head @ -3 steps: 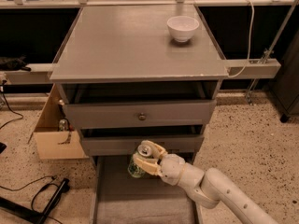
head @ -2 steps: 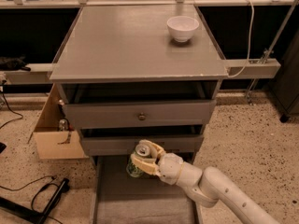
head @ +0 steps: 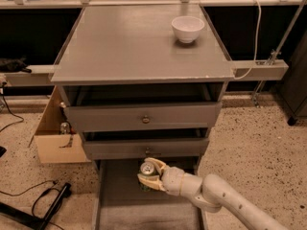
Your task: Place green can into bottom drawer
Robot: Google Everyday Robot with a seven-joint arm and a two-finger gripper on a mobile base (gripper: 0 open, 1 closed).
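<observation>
- Gripper clamped around green can, just above bottom drawer floor, near its back edge.
- Sunk slightly lower than a second ago.
- Can not released yet; set-down likely close.

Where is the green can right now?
Camera view, low centre: the green can is held in the claw over the rear of the open bottom drawer, just under the lower knobbed drawer.
</observation>
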